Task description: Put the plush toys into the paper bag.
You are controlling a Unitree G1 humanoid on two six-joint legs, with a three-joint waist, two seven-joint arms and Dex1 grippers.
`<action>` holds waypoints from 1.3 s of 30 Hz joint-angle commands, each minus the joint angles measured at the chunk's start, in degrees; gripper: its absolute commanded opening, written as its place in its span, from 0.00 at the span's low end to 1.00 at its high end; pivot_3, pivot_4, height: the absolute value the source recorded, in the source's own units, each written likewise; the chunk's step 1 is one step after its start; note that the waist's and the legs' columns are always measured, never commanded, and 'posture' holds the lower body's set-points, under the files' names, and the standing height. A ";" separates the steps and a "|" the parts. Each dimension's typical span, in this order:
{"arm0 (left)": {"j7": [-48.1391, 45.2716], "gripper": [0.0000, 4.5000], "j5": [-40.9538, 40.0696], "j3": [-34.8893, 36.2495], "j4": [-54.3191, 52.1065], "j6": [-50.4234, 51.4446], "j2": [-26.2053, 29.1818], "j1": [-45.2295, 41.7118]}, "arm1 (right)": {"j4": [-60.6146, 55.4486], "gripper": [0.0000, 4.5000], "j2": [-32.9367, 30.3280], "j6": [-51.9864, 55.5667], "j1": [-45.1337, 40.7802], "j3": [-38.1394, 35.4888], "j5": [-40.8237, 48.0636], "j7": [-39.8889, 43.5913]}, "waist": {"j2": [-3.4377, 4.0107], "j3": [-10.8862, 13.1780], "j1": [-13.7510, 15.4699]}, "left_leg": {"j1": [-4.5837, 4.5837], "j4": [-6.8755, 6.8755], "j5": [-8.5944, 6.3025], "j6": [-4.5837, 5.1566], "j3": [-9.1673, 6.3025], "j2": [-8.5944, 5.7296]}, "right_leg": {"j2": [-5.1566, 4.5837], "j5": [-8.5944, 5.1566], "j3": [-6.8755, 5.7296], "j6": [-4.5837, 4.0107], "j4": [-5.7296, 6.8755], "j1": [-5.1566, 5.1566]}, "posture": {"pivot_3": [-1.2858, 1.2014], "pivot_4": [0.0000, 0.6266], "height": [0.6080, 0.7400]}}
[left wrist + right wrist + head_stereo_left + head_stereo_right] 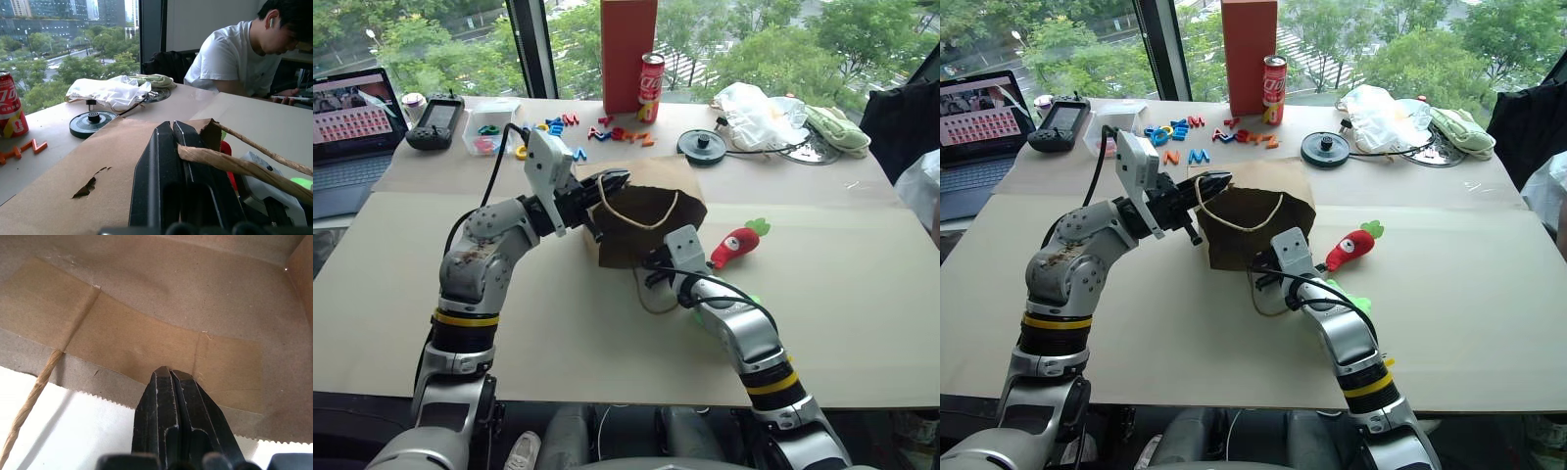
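Beige board covers the surface [862,294], with windows and trees behind its far edge. Along that edge a laptop [352,122], plastic letters [607,132], a red box [628,54] and a can [651,86] are seen. The left hand [612,183] is pressed together on the twine handle [234,166] of the bag [646,220], which is held up mid-surface. The right hand [171,377] is pinched on the bag's near serrated rim. The red toy [736,245] lies just right of the bag; a green toy [1347,294] is partly hidden beside the right arm.
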 commanded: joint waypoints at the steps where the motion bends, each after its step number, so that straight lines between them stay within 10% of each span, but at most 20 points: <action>1: 0.49 0.00 -1.49 1.20 -2.26 0.36 0.04 -1.44 | 0.54 0.01 0.36 0.79 0.44 0.05 -0.88 0.91 | 0.00 0.00 0.00 | 0.00 0.00 0.00 0.00 0.00 0.01 | 0.00 0.00 0.00 0.00 0.00 0.00 | 0.52 0.24 0.99; 18: 0.50 0.00 2.15 -0.70 0.44 -1.94 0.73 0.58 | -27.30 0.01 -0.43 26.41 -2.83 -16.11 11.69 3.72 | 0.01 0.01 0.19 | -0.09 -0.10 0.01 -0.02 0.00 -0.01 | -0.07 0.00 -0.02 0.00 -0.03 -0.09 | 0.52 0.24 0.99; 32: -0.22 0.00 3.00 -1.10 1.48 -3.10 0.00 0.27 | -42.63 0.99 -31.77 44.52 7.46 -32.04 27.42 24.19 | 0.03 0.03 0.53 | -0.15 -0.16 0.00 0.00 -0.07 -0.10 | -0.13 -0.03 -0.04 0.04 -0.20 -0.05 | 0.52 0.24 0.99; 39: -0.29 0.00 3.22 -1.15 1.46 -3.28 0.03 0.33 | -40.94 0.99 -32.95 41.95 15.15 -28.86 28.15 23.66 | 0.02 0.04 0.01 | -0.06 -0.14 0.00 0.00 -0.10 -0.14 | -0.08 -0.03 0.11 0.04 -0.13 0.00 | 0.52 0.24 0.99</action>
